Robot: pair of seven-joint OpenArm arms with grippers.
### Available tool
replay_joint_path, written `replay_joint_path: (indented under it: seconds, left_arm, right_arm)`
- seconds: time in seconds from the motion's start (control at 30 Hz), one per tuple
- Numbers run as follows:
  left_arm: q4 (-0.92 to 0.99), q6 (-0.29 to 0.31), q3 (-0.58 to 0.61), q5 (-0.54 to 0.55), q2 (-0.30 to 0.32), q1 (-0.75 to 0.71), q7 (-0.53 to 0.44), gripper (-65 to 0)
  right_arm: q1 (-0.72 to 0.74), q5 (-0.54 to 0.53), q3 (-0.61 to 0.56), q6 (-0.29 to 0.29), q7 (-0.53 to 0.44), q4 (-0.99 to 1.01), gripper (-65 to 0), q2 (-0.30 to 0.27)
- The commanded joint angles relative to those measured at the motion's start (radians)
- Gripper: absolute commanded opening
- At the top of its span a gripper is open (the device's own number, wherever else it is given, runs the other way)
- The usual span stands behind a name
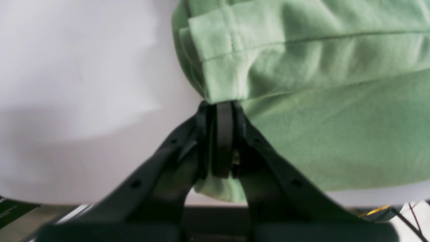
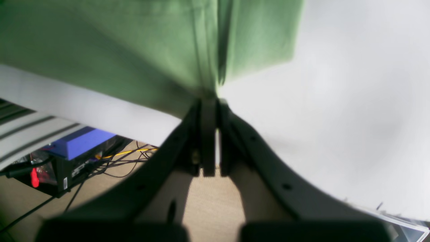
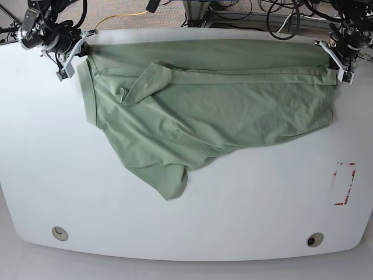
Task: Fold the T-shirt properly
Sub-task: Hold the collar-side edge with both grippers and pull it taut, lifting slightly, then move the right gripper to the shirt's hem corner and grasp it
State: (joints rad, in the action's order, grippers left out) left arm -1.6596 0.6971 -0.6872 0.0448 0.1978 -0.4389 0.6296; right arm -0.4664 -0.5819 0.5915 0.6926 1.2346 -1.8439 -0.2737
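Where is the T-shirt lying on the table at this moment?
In the base view the T-shirt lies spread across the far half of the white table, its two far corners pinched by the left end effector and the right end effector.

Place: a robotics lab or test bench.
Table (image 3: 186, 227): white, rounded corners, two round ports near the front edge, red tape marks (image 3: 344, 184) at one side.
Frame (image 3: 204, 10): aluminium rails behind the table.
Cables (image 3: 280, 14): black and yellow bundles tangled on the floor behind.
Electronics: a black box with a blue top (image 2: 72, 153) under the table edge, wires running to it.
Floor (image 2: 208, 201): tan carpet.
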Motion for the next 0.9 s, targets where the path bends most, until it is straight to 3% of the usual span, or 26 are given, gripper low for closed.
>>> replay_joint_path:
  seconds: [0.0, 0.07, 0.23, 0.3, 0.63, 0.87]
  left_arm:
    - [-0.03, 0.001, 0.022, -0.007, 0.015, -0.005, 0.006, -62.6]
    - [-0.035, 0.001, 0.028, -0.007, 0.013, -0.007, 0.008, -57.2]
    - [-0.087, 0.001, -0.001, -0.006, 0.01, 0.001, 0.097, -28.3]
    - [-0.115, 0.001, -0.012, -0.001, 0.01, 0.002, 0.117, -24.3]
    - [-0.212, 0.001, -0.019, 0.05, 0.016, 0.064, 0.118, -24.3]
    - [-0.204, 0.001, -0.019, 0.03, 0.016, 0.194, 0.118, -24.3]
  right_arm:
    - [0.002, -0.008, 0.011, 0.006, -0.013, -0.029, -63.6, -0.014]
    - [-0.002, -0.01, 0.011, 0.006, -0.013, -0.052, -58.7, -0.011]
    - [-0.021, -0.011, 0.012, 0.006, -0.016, -0.139, -30.3, -0.008]
    - [-0.019, -0.011, 0.012, 0.006, -0.019, -0.155, -24.6, -0.008]
    - [0.156, -0.053, 0.005, 0.006, -0.017, -0.145, -27.7, 0.017]
    - [0.347, -0.053, -0.032, 0.006, -0.013, -0.007, -27.7, 0.011]
